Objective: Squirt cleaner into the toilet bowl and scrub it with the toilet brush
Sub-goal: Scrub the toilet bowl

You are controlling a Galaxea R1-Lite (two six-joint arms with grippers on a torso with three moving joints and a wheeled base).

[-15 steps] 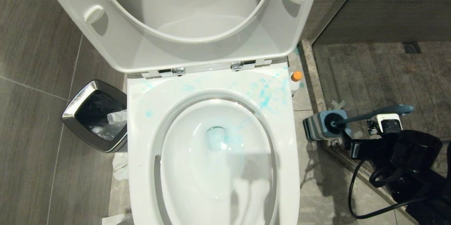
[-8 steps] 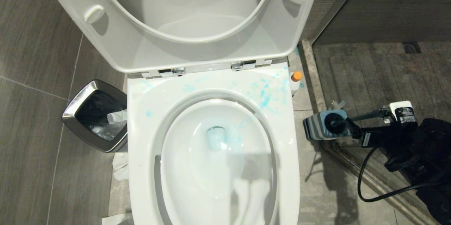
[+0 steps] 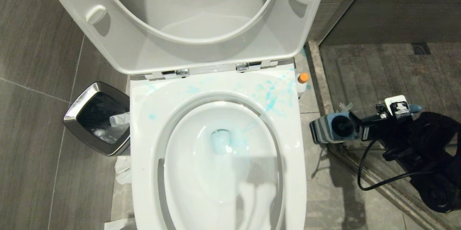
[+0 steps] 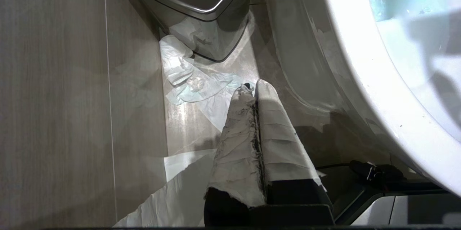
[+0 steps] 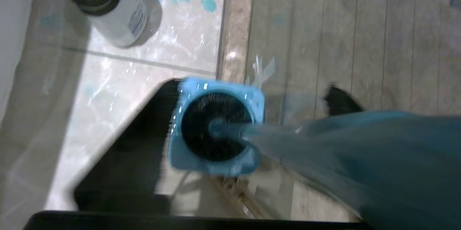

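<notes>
Here the toilet bowl (image 3: 219,158) stands open, seat and lid raised, with blue-teal cleaner splashed on its rim at about one o'clock and tinting the water. The cleaner bottle (image 3: 302,80) stands on the floor at two o'clock from the bowl, just beside the rim. At three o'clock the toilet brush (image 5: 216,129) sits bristle-down in its square blue-grey holder (image 3: 329,129), and the right gripper (image 3: 374,123) hovers at the handle; its jaws are closing but do not grip yet. The left gripper (image 4: 254,91) is closed and empty above the floor, near the steel-rimmed waste bin (image 3: 95,118).
</notes>
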